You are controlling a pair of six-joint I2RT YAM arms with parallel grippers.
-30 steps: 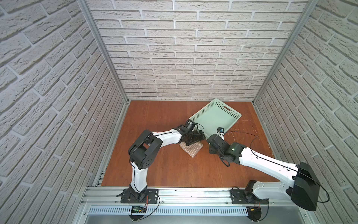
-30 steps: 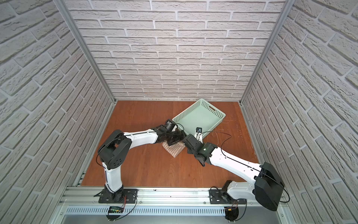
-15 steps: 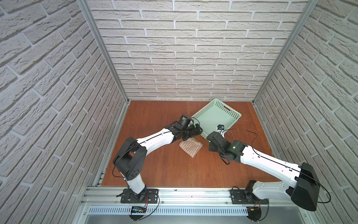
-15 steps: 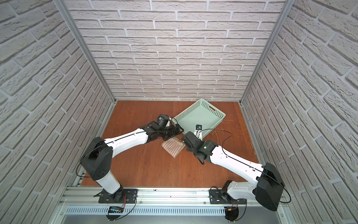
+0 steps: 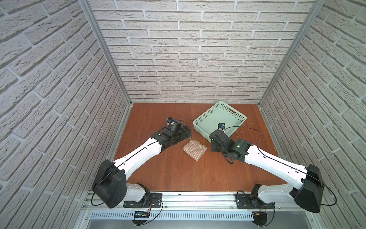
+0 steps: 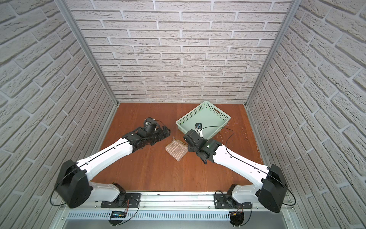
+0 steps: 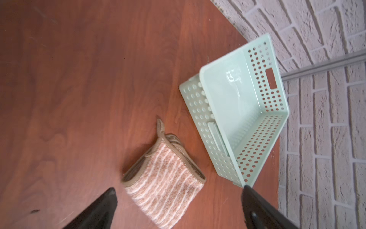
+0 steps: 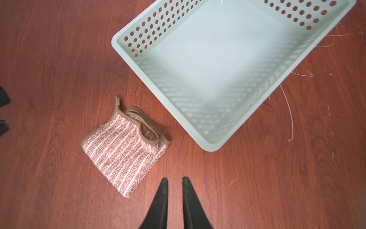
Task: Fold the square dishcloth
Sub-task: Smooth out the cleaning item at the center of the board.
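No legible text or labels

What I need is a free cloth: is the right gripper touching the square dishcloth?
Apart. Right wrist view shows bare table between the right gripper and the square dishcloth.

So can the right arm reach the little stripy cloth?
Probably yes: the cloth lies on the table close before the right arm's jaws, nothing between them; the basket stands clear beside it.
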